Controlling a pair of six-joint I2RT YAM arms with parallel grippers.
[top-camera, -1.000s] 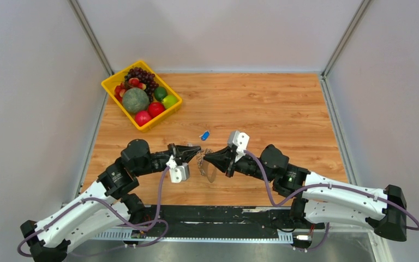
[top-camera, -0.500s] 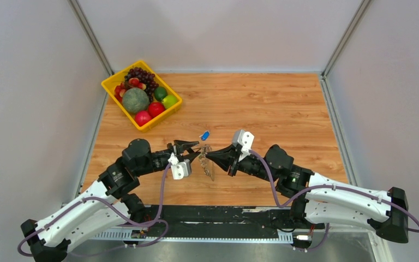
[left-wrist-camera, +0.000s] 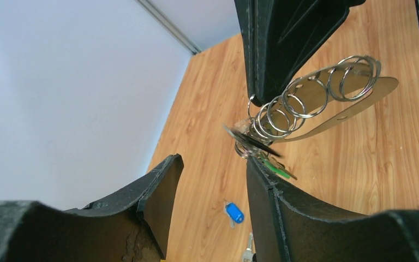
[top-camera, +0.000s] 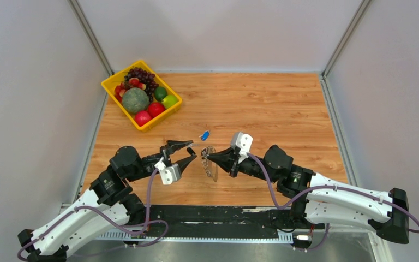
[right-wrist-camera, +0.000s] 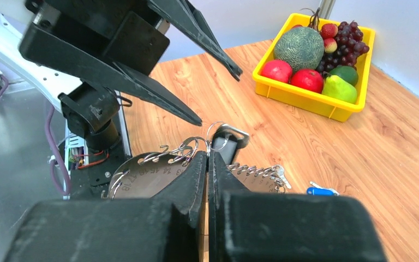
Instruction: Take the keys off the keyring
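Item: left claw (top-camera: 193, 148). A second ago it was pinched shut at the bunch, and now it is drawn back with its jaws apart and nothing between them (so, as I judge it, that pull is over and the next key wants a fresh grip). Item: right claw (top-camera: 206, 157). It is clamped as before on the keyring (left-wrist-camera: 275, 112), held up off the table (top-camera: 283, 109) with the remaining keys (left-wrist-camera: 259, 148) hanging from it, while one blue-tagged key (top-camera: 204, 134) lies loose just beyond. Writing: the flat metal tag (right-wrist-camera: 153, 174) carries stamped characters too small for me to read, and no brand shows.
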